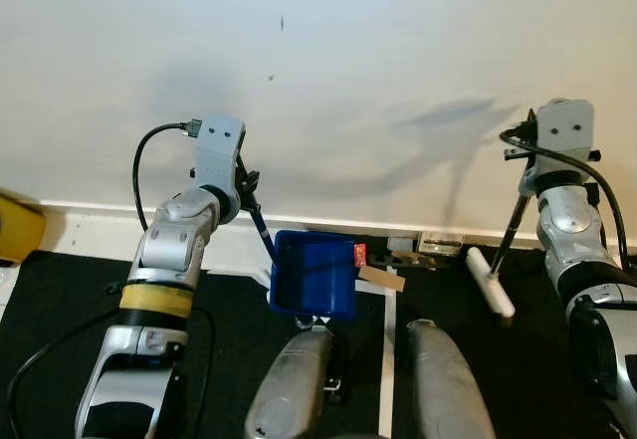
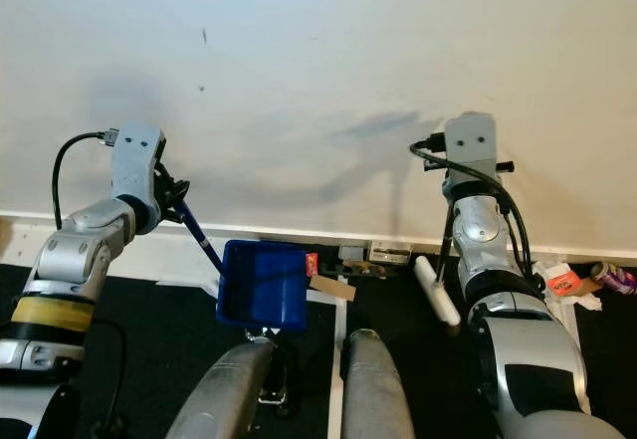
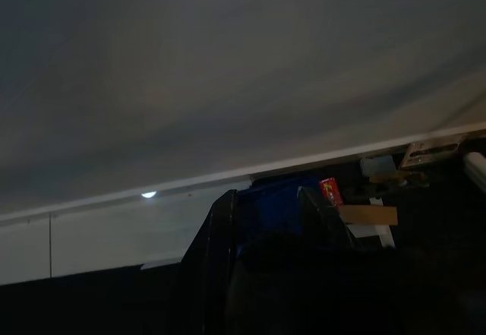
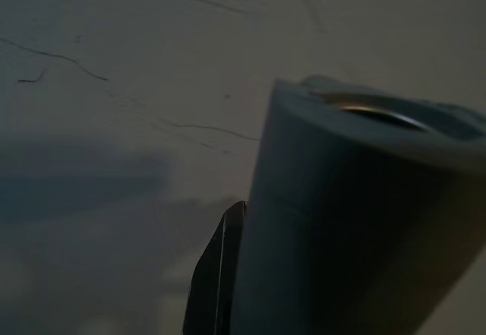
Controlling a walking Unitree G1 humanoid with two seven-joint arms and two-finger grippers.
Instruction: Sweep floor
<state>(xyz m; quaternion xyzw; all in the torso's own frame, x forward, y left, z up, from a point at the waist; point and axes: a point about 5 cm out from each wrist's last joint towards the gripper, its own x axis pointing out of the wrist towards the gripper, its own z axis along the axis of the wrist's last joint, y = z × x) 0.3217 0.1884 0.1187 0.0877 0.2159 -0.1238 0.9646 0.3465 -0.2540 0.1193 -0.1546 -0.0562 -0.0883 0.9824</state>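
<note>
While debris lies along baseboard, left claw, centre left, grips handle of blue dustpan, lower centre; right claw, far right, grips broom stick, white broom head on black floor. Advice: keep pan lip flat against floor, draw cardboard scrap and red wrapper leftward into pan with short strokes.

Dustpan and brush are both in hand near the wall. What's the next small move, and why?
Probably draw the white brush head left toward the blue plastic dustpan. A red scrap and a tan cardboard strip lie at the pan's edge, between pan and brush, so a short sweep should push them in.
</note>
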